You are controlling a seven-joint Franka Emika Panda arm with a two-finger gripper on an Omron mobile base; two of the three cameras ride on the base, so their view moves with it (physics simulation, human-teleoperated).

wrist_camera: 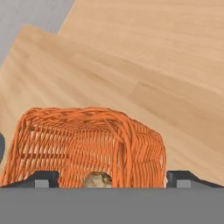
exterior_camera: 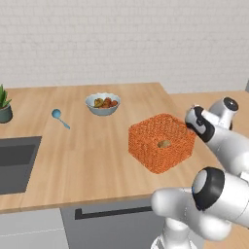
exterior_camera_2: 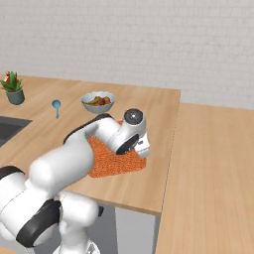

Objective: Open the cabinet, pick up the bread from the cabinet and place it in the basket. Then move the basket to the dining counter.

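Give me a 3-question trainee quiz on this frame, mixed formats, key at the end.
1. True or false: the bread lies inside the basket.
2. Multiple choice: what does the basket rest on? A) the floor B) the dining counter C) a cabinet shelf
3. Short answer: name the two small things on the counter between the sink and the basket.

Key:
1. True; the bun shows inside the basket in the left base view and at the bottom of the hand view.
2. B
3. A blue spoon and a bowl of fruit.
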